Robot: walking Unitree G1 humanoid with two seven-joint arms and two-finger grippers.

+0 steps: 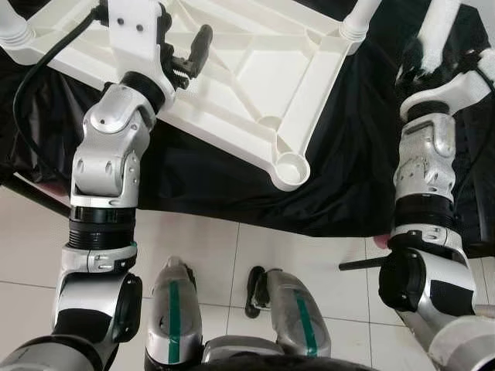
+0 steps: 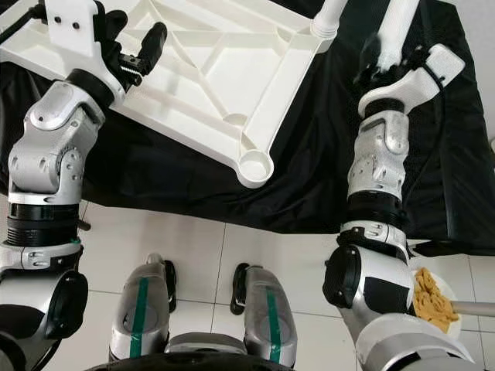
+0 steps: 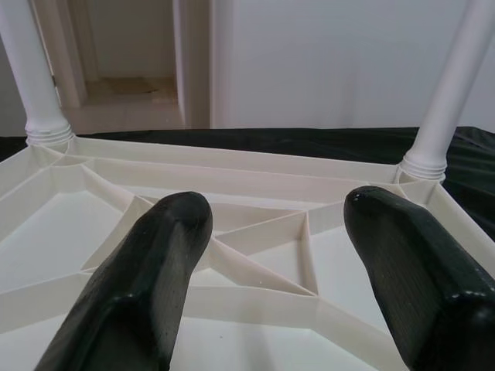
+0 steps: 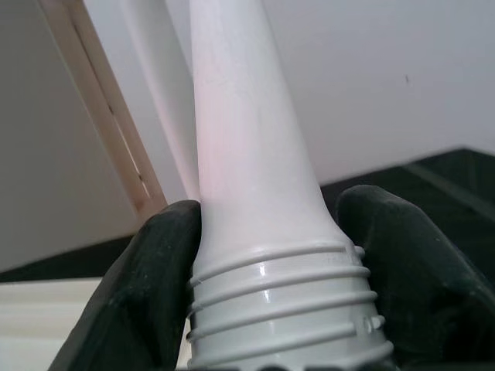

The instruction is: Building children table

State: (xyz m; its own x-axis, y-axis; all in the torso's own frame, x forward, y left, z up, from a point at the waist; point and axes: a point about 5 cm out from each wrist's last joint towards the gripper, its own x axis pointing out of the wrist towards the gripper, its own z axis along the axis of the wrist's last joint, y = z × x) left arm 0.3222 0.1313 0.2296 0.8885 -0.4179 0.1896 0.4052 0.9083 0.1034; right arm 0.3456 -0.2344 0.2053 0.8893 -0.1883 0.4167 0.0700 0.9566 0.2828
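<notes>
One white tabletop (image 1: 232, 77) lies upside down on one black cloth (image 1: 232, 193). Four white legs show: three standing in corner sockets (image 3: 27, 85) (image 3: 448, 93), one in the right gripper (image 4: 267, 232). One empty socket (image 1: 292, 166) sits at the near corner. Two grippers are counted, left (image 3: 271, 255) and right.

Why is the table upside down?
It is upside down: the table top shows its ribbed underside, with legs pointing up. Why, I cannot tell.

Black cloth (image 1: 232, 193) above tiled floor (image 1: 232, 263) carries the upturned white tabletop (image 1: 247, 77).
</notes>
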